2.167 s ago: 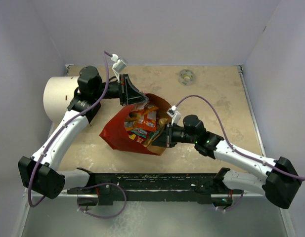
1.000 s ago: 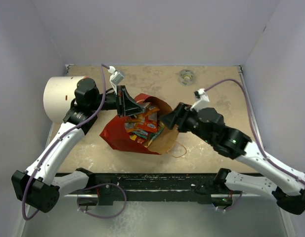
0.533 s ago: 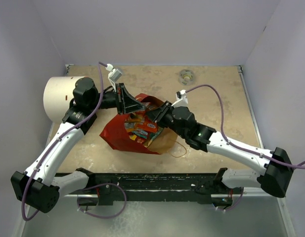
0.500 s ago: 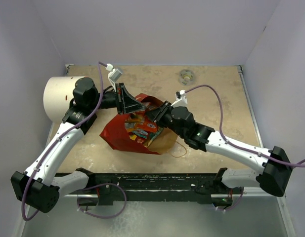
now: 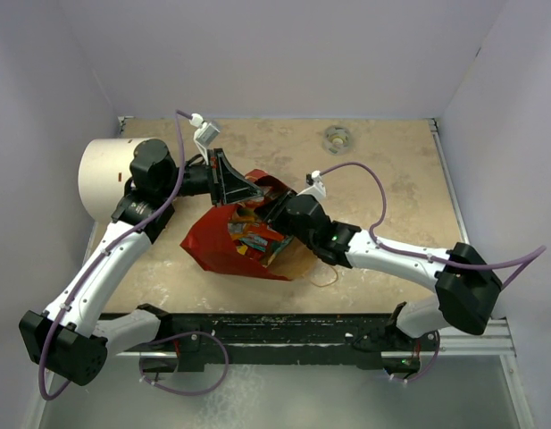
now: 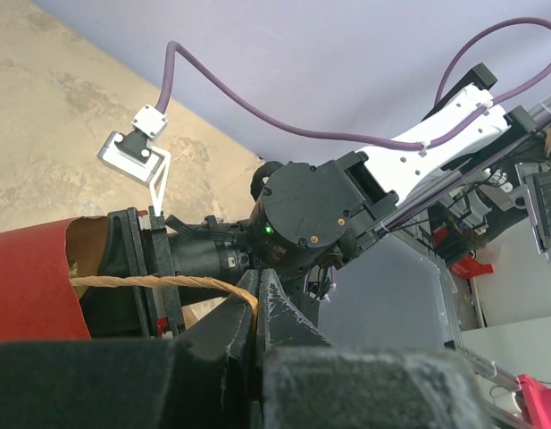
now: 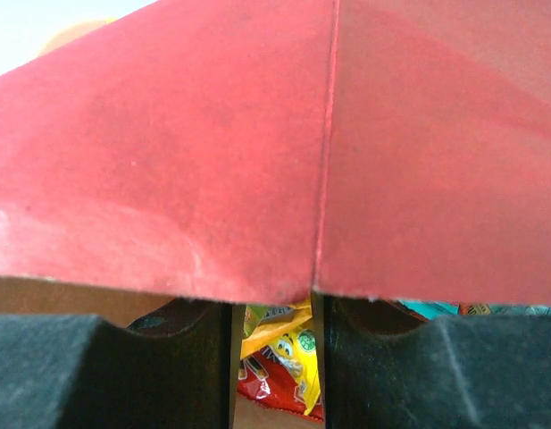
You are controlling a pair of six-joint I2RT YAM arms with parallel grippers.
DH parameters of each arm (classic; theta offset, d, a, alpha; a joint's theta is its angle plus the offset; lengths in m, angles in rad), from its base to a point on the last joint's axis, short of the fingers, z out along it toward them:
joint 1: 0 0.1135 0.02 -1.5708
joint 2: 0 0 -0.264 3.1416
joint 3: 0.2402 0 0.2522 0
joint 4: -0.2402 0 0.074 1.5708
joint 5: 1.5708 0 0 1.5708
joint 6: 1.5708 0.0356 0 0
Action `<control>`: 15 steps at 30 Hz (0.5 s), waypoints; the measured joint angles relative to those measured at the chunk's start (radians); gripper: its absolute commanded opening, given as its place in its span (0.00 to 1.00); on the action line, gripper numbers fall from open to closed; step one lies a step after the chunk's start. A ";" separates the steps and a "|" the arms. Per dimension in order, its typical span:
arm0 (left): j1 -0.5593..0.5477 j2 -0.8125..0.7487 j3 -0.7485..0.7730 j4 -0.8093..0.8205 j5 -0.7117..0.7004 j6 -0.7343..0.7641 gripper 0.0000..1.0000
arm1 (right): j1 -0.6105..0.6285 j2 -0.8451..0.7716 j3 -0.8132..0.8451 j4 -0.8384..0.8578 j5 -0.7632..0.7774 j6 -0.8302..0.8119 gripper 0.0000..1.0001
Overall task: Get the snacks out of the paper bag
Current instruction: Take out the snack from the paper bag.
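You have one red paper gift bag lying on its side in the middle of the worktop. The jumbled foil snack packets inside overlap too much to count. Your left jaws pinch one of its two twisted paper handles, likely to hold the mouth open. Your right jaws, narrowly parted and empty, sit at the rim.

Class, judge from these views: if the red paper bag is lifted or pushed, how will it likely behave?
Probably floppy: the paper bag lies slumped on its side, mouth gaping. Likely slides easily on the flat table. Lifted by the handle pinched in the left gripper, it may tilt and spill the loose snacks.
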 measured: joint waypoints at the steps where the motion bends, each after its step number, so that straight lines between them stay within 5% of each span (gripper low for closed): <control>1: 0.000 0.000 0.000 0.000 0.000 0.000 0.00 | 0.000 0.002 0.000 0.002 0.003 0.000 0.36; 15: 0.000 0.000 0.001 0.007 0.007 -0.016 0.00 | 0.000 0.017 0.021 0.014 0.070 0.007 0.32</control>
